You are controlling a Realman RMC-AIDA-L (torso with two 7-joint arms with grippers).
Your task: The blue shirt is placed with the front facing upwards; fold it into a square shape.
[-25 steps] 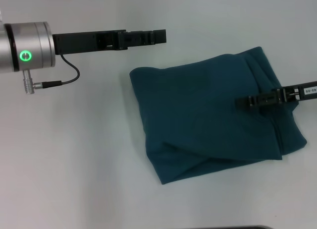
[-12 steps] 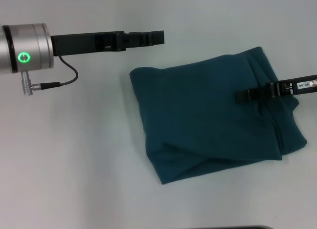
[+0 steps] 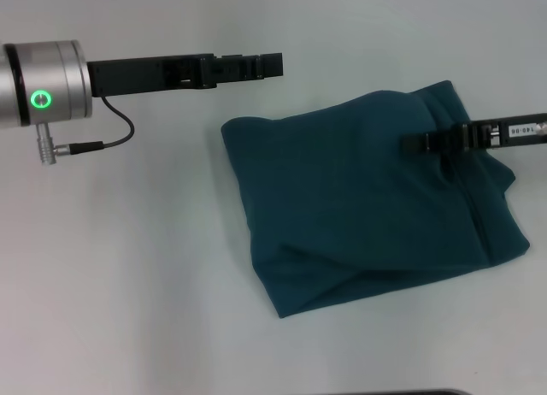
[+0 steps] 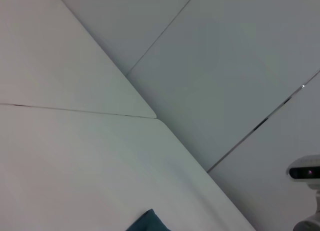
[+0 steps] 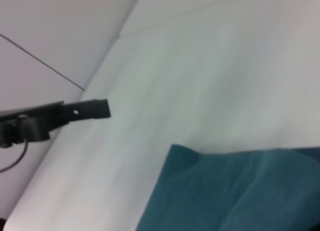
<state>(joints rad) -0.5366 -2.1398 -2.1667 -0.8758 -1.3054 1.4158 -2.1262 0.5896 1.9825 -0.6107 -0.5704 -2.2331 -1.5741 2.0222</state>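
Note:
The blue shirt (image 3: 342,215) lies folded into a rough rectangle on the white table (image 3: 128,284), plain teal side up, with a loose fold along its near edge. My right gripper (image 3: 410,144) reaches in from the right over the shirt's far right part and is shut on a layer of cloth, which bulges up beside it. The right wrist view shows the shirt's (image 5: 225,191) folded edge. My left gripper (image 3: 275,63) hangs shut and empty beyond the shirt's far left corner, apart from it, and is also visible in the right wrist view (image 5: 102,108). A shirt corner (image 4: 147,222) shows in the left wrist view.
The left arm's silver wrist (image 3: 47,80), with a green light and a black cable, stretches across the far left. Bare white tabletop surrounds the shirt. A dark edge (image 3: 427,392) shows at the near side of the table.
My right gripper has moved toward the far side of the shirt, and the cloth beside it has risen into a bulge. The left arm has stayed still.

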